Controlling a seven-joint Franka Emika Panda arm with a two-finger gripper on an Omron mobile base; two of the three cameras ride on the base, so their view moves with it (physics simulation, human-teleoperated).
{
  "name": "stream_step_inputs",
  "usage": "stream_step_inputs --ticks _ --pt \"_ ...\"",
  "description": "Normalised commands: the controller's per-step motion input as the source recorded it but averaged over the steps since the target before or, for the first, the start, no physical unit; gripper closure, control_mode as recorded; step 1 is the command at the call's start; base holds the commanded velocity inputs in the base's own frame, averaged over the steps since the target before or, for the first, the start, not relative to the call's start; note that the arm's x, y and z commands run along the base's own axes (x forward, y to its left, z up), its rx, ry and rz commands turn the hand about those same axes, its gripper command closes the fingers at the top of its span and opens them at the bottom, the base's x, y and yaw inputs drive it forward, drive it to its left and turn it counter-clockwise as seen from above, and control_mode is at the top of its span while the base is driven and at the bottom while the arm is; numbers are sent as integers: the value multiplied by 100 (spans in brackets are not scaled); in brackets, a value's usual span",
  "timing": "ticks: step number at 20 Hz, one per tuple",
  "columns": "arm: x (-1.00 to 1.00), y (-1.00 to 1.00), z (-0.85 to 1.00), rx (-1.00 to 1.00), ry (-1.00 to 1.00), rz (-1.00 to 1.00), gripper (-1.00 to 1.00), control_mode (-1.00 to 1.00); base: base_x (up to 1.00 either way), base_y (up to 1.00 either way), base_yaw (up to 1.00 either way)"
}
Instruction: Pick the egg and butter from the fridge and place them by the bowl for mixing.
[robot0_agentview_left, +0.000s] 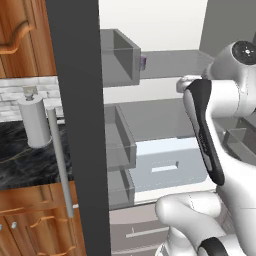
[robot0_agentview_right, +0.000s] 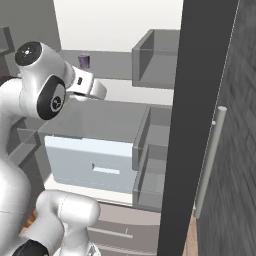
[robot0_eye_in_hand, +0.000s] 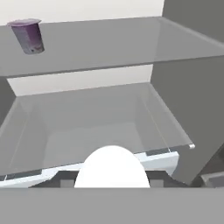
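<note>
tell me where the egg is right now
The egg sits at the bottom centre of the hand view, right at the end effector, in front of the fridge's middle shelf and below the shelf holding the small purple cup.

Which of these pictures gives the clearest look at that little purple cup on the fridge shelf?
The hand view: the purple cup stands whole and unblocked on the upper shelf. The right base view shows it small and farther off, just above the arm. In the left base view a door bin hides all but a sliver.
</note>
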Motion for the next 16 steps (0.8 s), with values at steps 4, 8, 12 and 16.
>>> stream_step_inputs --ticks 4,8,12,16 --pt "-1 0 -4 0 33 0 100 -100 0 0 0" --pt "-3 0 -38 2 26 0 100 -100 0 0 0" --pt "-25 0 -51 0 2 0 100 -100 0 0 0" --pt "-39 0 -46 0 0 0 100 -100 0 0 0"
